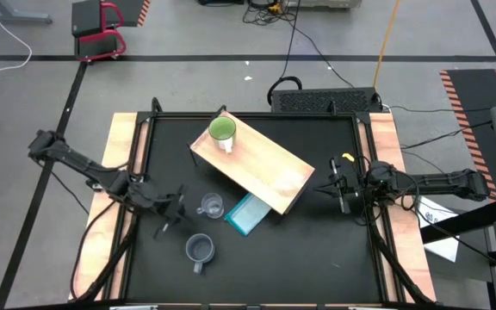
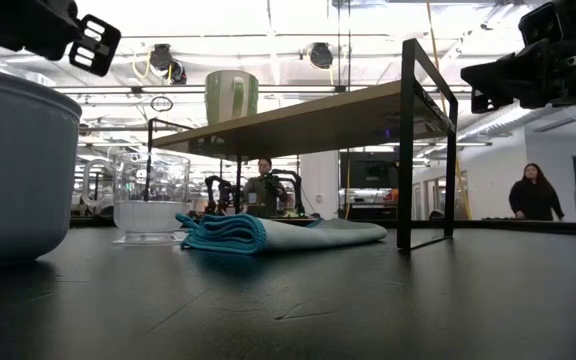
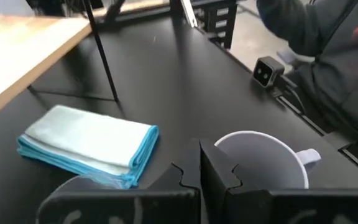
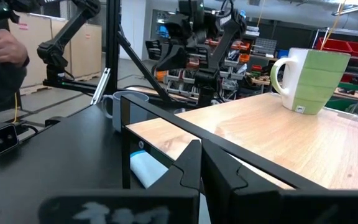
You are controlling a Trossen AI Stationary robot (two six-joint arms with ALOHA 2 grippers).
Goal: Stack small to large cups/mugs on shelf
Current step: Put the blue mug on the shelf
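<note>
The shelf (image 1: 252,164), a light wooden board on thin dark legs, stands slanted across the middle of the table. On its far left end a lime-green mug (image 1: 222,132) stands upright on its base. On the black tabletop in front of the shelf a clear glass cup (image 1: 211,207) and a grey-blue mug (image 1: 199,250) stand upright. My left gripper (image 1: 175,211) hangs shut just left of the glass cup, above the table, and the grey-blue mug (image 3: 263,165) shows just beyond its fingertips (image 3: 201,177). My right gripper (image 1: 338,185) is shut off the shelf's right end, level with the board (image 4: 278,137).
A folded light-blue cloth (image 1: 248,213) lies under the shelf's near edge, right of the glass cup. Wooden strips (image 1: 119,146) border the black tabletop on both sides. People (image 2: 535,192) stand in the room beyond, and a sleeve (image 3: 328,37) shows near the table's edge.
</note>
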